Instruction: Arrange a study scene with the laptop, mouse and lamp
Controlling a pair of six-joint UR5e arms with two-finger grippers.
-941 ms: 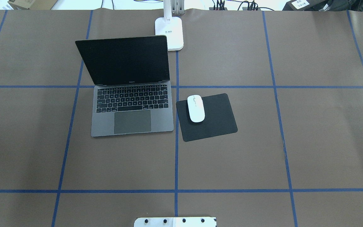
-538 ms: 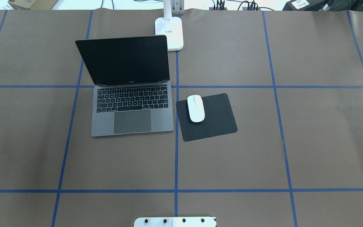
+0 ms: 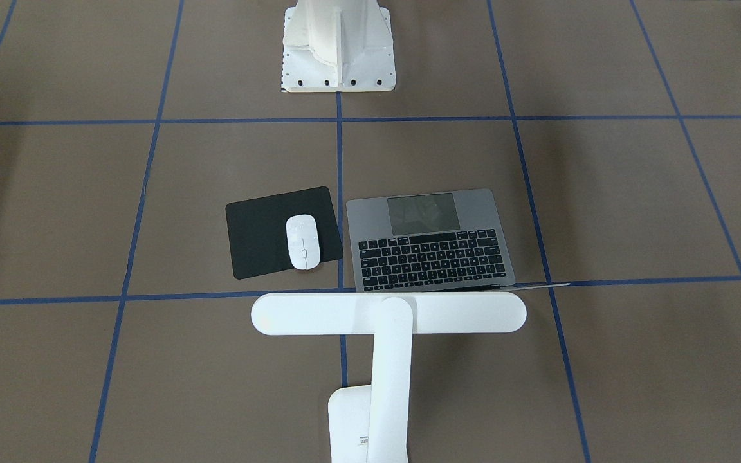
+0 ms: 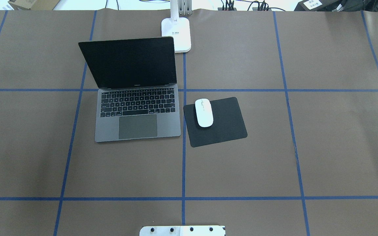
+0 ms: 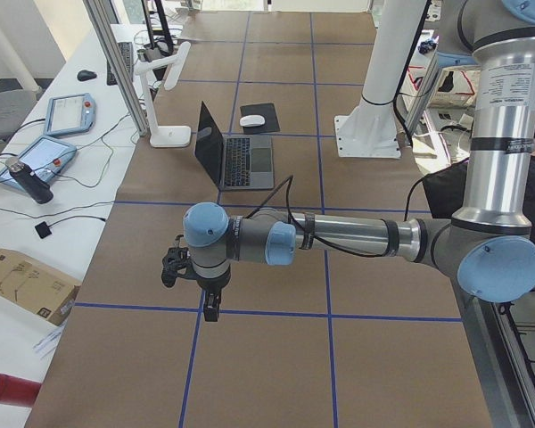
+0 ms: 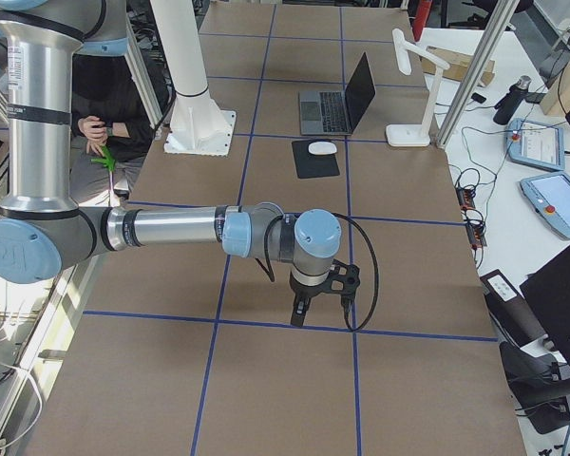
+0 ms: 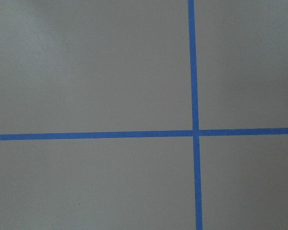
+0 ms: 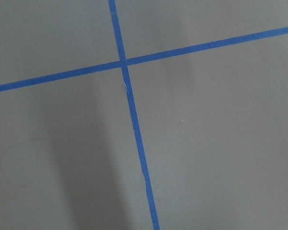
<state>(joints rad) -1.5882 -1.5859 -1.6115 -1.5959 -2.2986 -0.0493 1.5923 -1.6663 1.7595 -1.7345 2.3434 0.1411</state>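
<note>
The laptop (image 4: pixel 136 98) stands open left of the table's middle, its screen dark. To its right the white mouse (image 4: pixel 204 112) lies on the left part of a black pad (image 4: pixel 230 124). The lamp's base (image 4: pixel 176 34) rests at the far edge behind the laptop, and its bar head (image 3: pixel 388 313) stands above that edge. My left gripper (image 5: pixel 210 306) hangs over bare table far out to the left, seen only in the exterior left view. My right gripper (image 6: pixel 306 312) hangs likewise far out to the right. I cannot tell whether either is open or shut. Both wrist views show only brown table and blue tape.
The white bolted pedestal (image 3: pixel 338 45) stands at the robot's side of the table. Blue tape lines grid the brown surface. Tablets and cables (image 5: pixel 67 111) lie on a side bench beyond the lamp. A person (image 6: pixel 109 119) sits behind the robot's base.
</note>
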